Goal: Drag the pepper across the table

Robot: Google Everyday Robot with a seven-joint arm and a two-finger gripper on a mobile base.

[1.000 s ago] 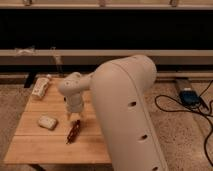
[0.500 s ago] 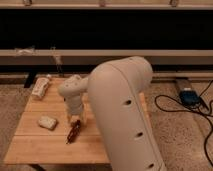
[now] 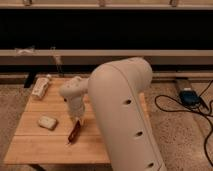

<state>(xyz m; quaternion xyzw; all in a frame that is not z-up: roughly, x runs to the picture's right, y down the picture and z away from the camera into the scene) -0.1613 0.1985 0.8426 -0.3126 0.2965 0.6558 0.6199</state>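
The pepper (image 3: pixel 73 134) is a small, slim dark-red piece lying on the light-brown plank table (image 3: pixel 35 147), near the front middle. My gripper (image 3: pixel 77 123) reaches down from the white wrist (image 3: pixel 74 95) and sits right at the pepper's upper end, apparently touching it. My large white arm (image 3: pixel 125 110) fills the middle of the view and hides the right part of the table.
A pale beige rounded block (image 3: pixel 47 122) lies left of the pepper. A white bottle-like object (image 3: pixel 40 86) lies at the table's far left corner. A blue device (image 3: pixel 189 95) and black cables lie on the floor at the right. A dark wall with rails runs behind.
My arm has shifted slightly to the left. The gripper stays low at the pepper, which has moved little, if at all.
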